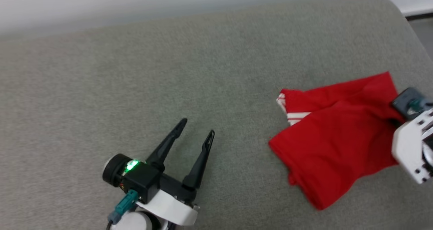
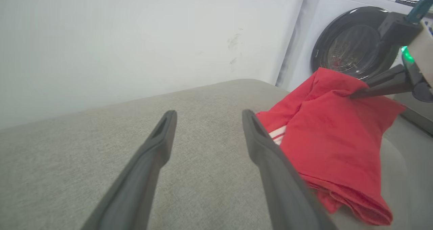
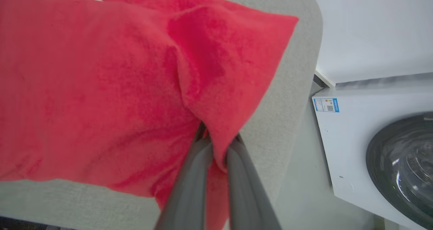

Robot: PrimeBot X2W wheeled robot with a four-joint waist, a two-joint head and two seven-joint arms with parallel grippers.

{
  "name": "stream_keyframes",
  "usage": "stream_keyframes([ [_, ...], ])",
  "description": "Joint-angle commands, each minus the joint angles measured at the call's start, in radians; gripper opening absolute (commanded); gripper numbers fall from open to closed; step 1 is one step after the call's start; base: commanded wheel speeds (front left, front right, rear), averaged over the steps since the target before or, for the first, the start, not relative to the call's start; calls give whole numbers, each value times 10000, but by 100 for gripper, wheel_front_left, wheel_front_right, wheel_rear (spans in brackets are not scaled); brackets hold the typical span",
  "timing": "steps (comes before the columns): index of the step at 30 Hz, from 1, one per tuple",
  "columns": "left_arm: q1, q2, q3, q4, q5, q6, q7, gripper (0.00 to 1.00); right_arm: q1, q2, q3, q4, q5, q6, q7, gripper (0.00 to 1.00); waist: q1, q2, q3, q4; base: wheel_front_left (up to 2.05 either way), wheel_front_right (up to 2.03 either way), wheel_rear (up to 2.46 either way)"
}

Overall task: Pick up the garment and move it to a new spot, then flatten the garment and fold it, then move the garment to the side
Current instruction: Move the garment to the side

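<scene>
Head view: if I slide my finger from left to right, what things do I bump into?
Left gripper, open over the grey cushion → the red garment → right gripper, pinching the garment's right edge.

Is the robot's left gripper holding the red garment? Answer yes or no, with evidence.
No: the left gripper stands open above the grey cushion, apart from the garment.
</scene>
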Motion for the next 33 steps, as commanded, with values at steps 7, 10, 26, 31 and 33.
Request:
stream_keyframes([
  [7, -1090, 743, -97, -877, 230, -18, 79, 100, -1057, -493, -740, 2178, -391, -18, -1715, 0, -1, 0, 2220, -935, 0, 0, 0],
  [10, -1445, 993, -131, -1480, 276, -18, 335, 100, -1271, -633, -1199, 3215, -560, -18, -2352, 0, -1, 0, 2700, -906, 0, 0, 0],
  [26, -2121, 1551, 108, -3703, 302, 92, 1372, 100, -2766, 100, -3394, 7244, -1846, -18, -4720, 0, -1, 0, 4134, -324, 0, 0, 0],
  [31, -2037, 1559, 90, -3546, 213, 113, 1254, 100, -3002, 409, -3718, 7865, -2264, -18, -4930, 37, -1, 0, 4044, -203, 0, 0, 0],
  [33, -2002, 1539, 77, -3370, 186, 129, 1151, 100, -3042, 476, -3798, 8020, -2464, -18, -4859, 100, -1, 0, 3881, -166, 0, 0, 0],
])
